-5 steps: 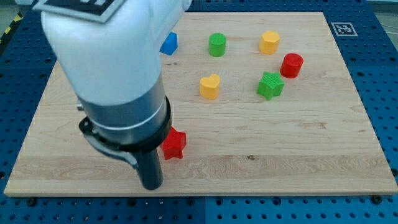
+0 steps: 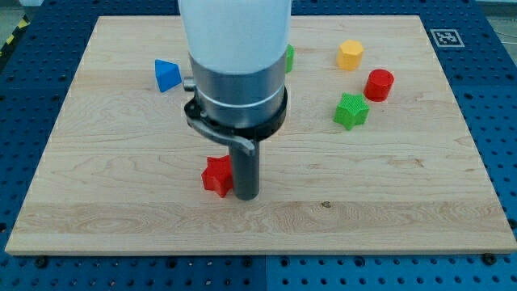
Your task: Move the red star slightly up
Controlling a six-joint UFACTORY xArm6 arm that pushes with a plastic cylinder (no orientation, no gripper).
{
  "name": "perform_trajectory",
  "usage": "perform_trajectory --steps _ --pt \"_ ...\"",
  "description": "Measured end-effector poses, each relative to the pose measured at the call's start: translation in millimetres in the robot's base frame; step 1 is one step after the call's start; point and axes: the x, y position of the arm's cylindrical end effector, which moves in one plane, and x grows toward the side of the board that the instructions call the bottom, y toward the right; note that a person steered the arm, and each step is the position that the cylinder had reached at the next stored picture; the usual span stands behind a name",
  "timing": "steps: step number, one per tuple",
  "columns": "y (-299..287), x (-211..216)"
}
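red star (image 2: pixel 216 175): near-centre of wooden board (image 2: pixel 404 210)
my tip (image 2: pixel 245 196): touching star's right side
pincer: none, bare rod, nothing gripped

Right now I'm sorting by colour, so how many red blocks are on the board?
2. The red star lies at lower centre, touching my tip on its left. The red cylinder sits upper right. The arm hides part of the board, so another may be covered.

Wooden board (image 2: pixel 404 210) with coloured blocks
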Motion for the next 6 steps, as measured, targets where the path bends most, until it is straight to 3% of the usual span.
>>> perform_trajectory --steps 3,4,6 --pt "-50.6 20.3" --pt "-52.7 8.1" --pt "-52.8 -55.7"
